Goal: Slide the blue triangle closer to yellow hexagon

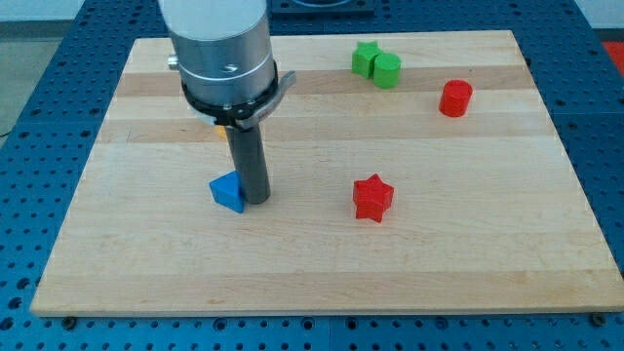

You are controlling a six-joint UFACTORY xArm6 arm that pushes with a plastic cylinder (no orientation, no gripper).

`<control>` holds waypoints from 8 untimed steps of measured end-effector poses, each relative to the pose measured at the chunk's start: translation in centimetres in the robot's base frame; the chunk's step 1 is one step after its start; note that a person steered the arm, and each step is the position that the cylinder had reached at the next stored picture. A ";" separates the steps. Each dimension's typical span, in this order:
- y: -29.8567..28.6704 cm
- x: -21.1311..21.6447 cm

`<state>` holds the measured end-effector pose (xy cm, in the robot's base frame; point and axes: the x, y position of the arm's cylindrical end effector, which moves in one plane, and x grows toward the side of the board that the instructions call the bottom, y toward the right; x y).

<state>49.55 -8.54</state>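
Note:
The blue triangle lies on the wooden board, left of centre. My tip rests on the board right against the triangle's right side. A small bit of yellow-orange shows just behind the rod, mostly hidden by the arm's body; its shape cannot be made out.
A red star lies to the right of my tip. A green star and a green cylinder touch each other at the view's top. A red cylinder stands at the upper right.

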 end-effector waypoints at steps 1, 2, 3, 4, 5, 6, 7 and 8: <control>-0.5 0.6; -0.6 2.3; -0.8 4.0; -1.4 1.8; -3.9 -2.5; -4.7 -3.8; -4.5 -1.5; -5.6 2.5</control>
